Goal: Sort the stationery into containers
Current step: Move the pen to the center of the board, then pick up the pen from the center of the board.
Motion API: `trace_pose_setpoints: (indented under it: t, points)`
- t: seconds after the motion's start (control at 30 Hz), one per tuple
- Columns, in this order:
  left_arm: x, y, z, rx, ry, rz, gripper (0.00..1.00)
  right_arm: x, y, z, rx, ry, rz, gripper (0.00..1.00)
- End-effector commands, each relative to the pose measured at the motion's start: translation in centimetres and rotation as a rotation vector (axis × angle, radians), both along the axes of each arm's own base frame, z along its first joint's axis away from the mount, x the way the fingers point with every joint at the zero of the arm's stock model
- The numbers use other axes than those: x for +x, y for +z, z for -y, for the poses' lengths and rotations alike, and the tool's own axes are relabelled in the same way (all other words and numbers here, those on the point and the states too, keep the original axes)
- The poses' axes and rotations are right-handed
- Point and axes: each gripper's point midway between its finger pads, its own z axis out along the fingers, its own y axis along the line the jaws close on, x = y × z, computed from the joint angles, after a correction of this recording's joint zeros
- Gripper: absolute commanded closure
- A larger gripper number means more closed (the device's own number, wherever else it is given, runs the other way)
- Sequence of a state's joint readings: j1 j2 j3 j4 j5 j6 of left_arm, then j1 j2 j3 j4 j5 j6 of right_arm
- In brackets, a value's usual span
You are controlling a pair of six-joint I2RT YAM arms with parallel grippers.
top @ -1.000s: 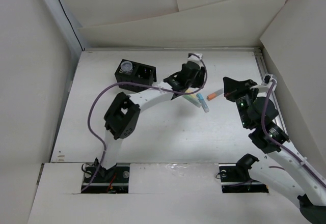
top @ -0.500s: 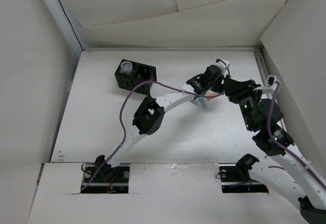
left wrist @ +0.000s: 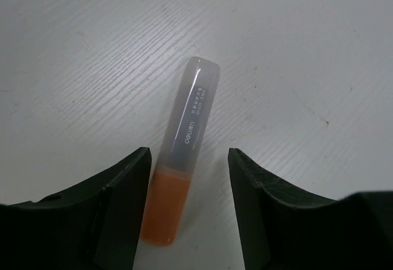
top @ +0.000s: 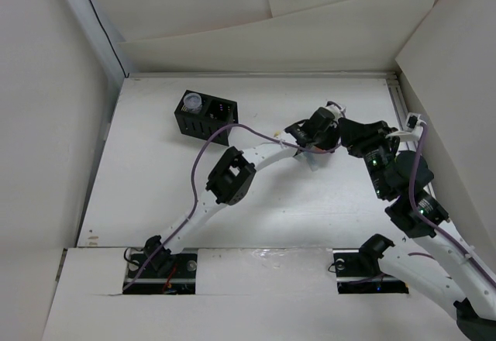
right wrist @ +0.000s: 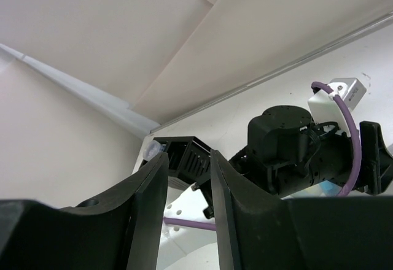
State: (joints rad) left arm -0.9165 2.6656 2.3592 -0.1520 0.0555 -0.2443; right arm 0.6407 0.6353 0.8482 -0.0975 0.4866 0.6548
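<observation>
Item: orange stick (left wrist: 184, 153), flat on the tabletop (left wrist: 295, 49) right of centre, well apart from the far-left organizer box (top: 205, 116); I judge it light, stiff and slippery, best pinched mid-barrel, my left gripper (left wrist: 188, 172) spread astride it without touching, my right gripper (right wrist: 187, 156) spread and empty.

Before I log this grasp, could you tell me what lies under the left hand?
An orange stick with a frosted cap lies flat on the white table, between the left hand's open fingers. The top view shows only a bit of it: the hand covers the rest there.
</observation>
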Motion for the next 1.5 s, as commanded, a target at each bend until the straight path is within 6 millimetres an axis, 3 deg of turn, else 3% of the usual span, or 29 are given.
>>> trace_pose_setpoints:
  t: [0.0, 0.03, 0.13, 0.2, 0.23, 0.3, 0.33, 0.37, 0.43, 0.47, 0.57, 0.63, 0.8, 1.03, 1.3, 1.43, 1.47]
  points:
    - [-0.1, 2.9, 0.8, -0.061, -0.015, 0.011, 0.53, -0.5, 2.4, 0.3, 0.026, 0.009, 0.052, 0.6]
    - [-0.4, 1.7, 0.4, -0.04, -0.015, -0.005, 0.56, -0.5, 2.4, 0.3, 0.026, 0.009, 0.052, 0.6]
    - [-0.6, 2.2, -0.5, -0.03, 0.02, -0.012, 0.69, -0.5, 2.4, 0.3, 0.026, 0.009, 0.052, 0.6]
    - [-1.1, 1.1, -1.4, -0.016, 0.039, -0.027, 0.74, -0.3, 2.1, 0.1, 0.02, 0.009, 0.044, 0.6]
    - [-1.1, 2.7, -1.7, -0.038, 0.054, -0.015, 0.75, -0.3, 2.1, 0.1, 0.02, 0.009, 0.044, 0.6]
    - [-1.9, 1.4, -3.0, -0.022, 0.092, -0.055, 0.75, -0.1, 1.9, -0.2, 0.014, 0.021, 0.038, 0.6]
    - [-1.6, 2.9, -3.5, -0.037, 0.126, -0.031, 0.75, 0.1, 1.7, -0.4, 0.008, 0.021, 0.031, 0.6]
    - [-2.5, 1.8, -4.1, -0.012, 0.136, -0.045, 0.75, 0.1, 1.7, -0.4, 0.008, 0.021, 0.03, 0.6]
    - [-3.1, 2.4, -4.3, -0.019, 0.151, -0.037, 0.75, 0.1, 1.7, -0.4, -0.001, 0.02, 0.032, 0.6]
    - [-3.5, 3.3, -4.4, -0.021, 0.16, -0.019, 0.72, 0.1, 1.7, -0.4, -0.001, 0.02, 0.032, 0.6]
    - [-3.7, 2.9, -5.3, 0.028, 0.2, -0.004, 0.59, 0.1, 1.7, -0.4, -0.001, 0.02, 0.032, 0.6]
    - [-5.0, 3.2, -4.5, 0.039, 0.183, -0.001, 0.49, 0.1, 1.7, -0.4, -0.001, 0.02, 0.032, 0.59]
    - [-4.3, 3.7, -4.4, 0.049, 0.206, 0.013, 0.4, 0.0, 1.7, -0.5, -0.002, 0.029, 0.033, 0.59]
    - [-2.7, 5.1, -2.9, 0.067, 0.189, 0.074, 0.34, 0.5, 1.1, -0.9, -0.013, 0.029, 0.017, 0.59]
    - [-2.0, 3.2, -2.5, 0.118, 0.177, 0.084, 0.34, 0.5, 1.1, -0.9, -0.013, 0.029, 0.017, 0.59]
    - [-1.9, 1.2, -2.4, 0.143, 0.169, 0.08, 0.36, 0.5, 1.1, -0.9, -0.013, 0.029, 0.017, 0.59]
    - [-1.7, 1.8, -2.2, 0.131, 0.17, 0.087, 0.36, 0.3, 1.4, -0.7, -0.008, 0.029, 0.024, 0.59]
